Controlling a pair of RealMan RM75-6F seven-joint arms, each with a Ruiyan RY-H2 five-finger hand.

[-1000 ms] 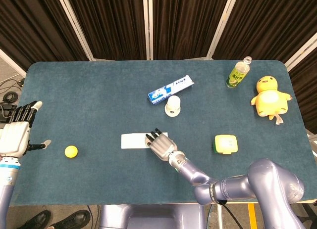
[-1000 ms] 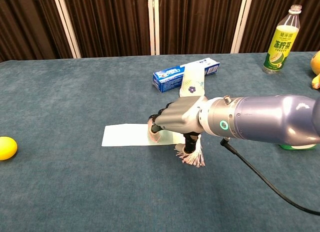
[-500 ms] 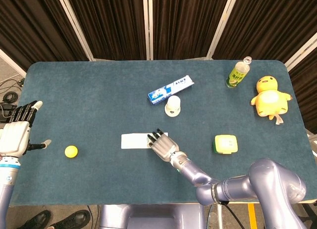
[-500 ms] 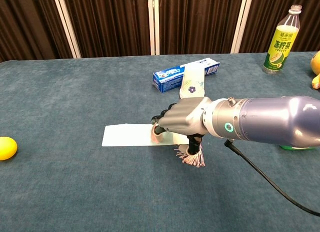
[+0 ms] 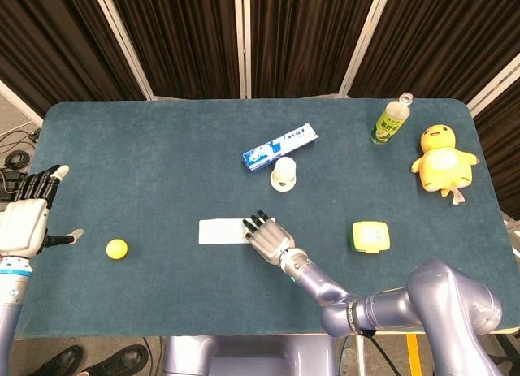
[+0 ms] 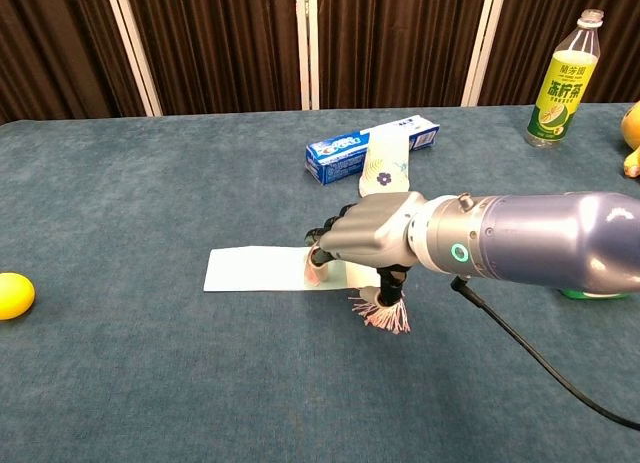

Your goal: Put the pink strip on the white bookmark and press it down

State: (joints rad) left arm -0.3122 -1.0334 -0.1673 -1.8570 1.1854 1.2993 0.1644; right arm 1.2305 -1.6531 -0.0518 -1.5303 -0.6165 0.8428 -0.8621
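Note:
The white bookmark (image 5: 219, 231) lies flat near the table's front middle, with a pink-white tassel (image 6: 381, 313) at its right end. My right hand (image 5: 265, 238) lies palm down over that right end. Its fingertips (image 6: 322, 253) press on the bookmark (image 6: 250, 269); the bit of pink in the chest view is a fingertip's own cap. The head view shows no strip under the hand. My left hand (image 5: 28, 218) hangs open beyond the table's left edge, holding nothing.
A yellow ball (image 5: 116, 248) sits at the front left. Behind the bookmark lie a toothpaste box (image 5: 279, 144) and a white flowered cup (image 5: 283, 173). A green bottle (image 5: 390, 120), a yellow plush duck (image 5: 443, 157) and a green-yellow box (image 5: 370, 236) stand to the right.
My right hand has slid slightly to the right along the bookmark, fingertips still down on the bookmark. The left hand has not moved.

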